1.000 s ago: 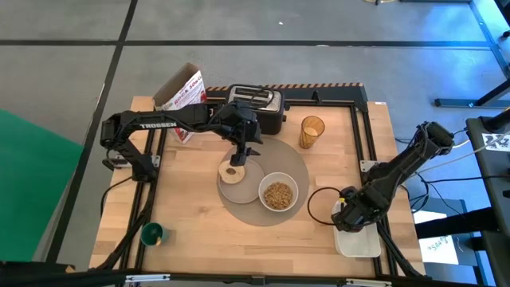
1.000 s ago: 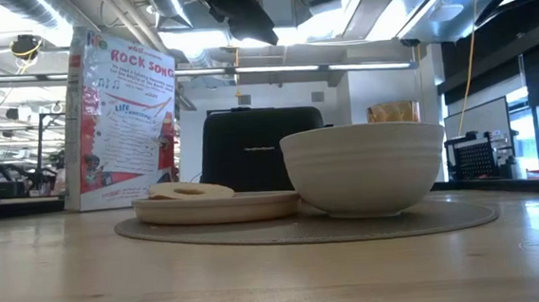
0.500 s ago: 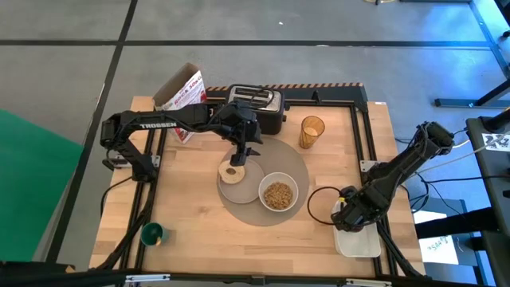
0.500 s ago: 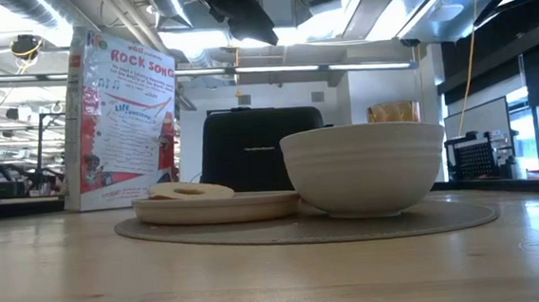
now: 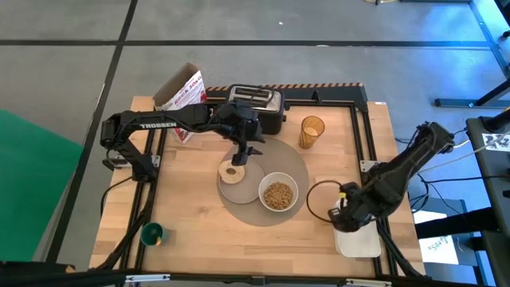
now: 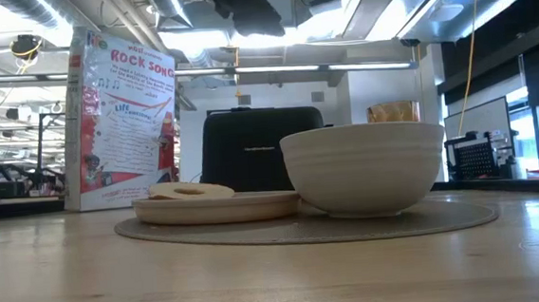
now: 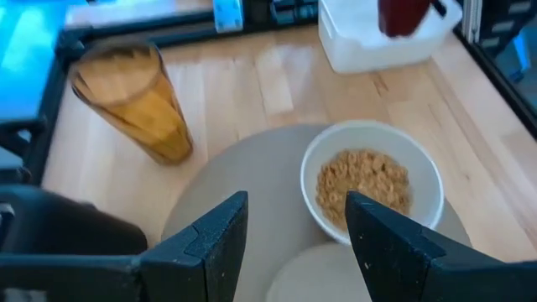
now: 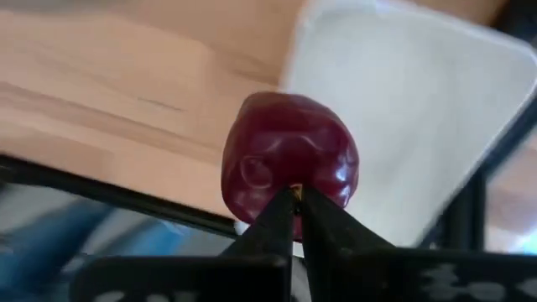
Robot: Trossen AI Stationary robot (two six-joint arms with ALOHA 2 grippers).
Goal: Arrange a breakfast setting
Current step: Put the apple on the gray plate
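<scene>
Apple, dark red, pinched by its stem between the closed fingertips of the right gripper, hanging over the edge of the white tray at the table's right front corner. From this load the grey mat lies toward nine o'clock in the overhead view, with bare wood between; the right arm is plainly the nearer carrier, and any placement would likely need a leftward sweep clear of the white bowl of cereal at the mat's four o'clock. Small plate with ring-shaped bread occupies the mat's nine o'clock; amber cup stands just off the mat at one o'clock. Left gripper hovers over the plate's far side, fingers spread, holding nothing. Right wrist view alone shows the stem grip; overhead, the apple is too small to separate from the gripper. Left wrist view catches the apple distantly above the tray. Low view shows neither.
</scene>
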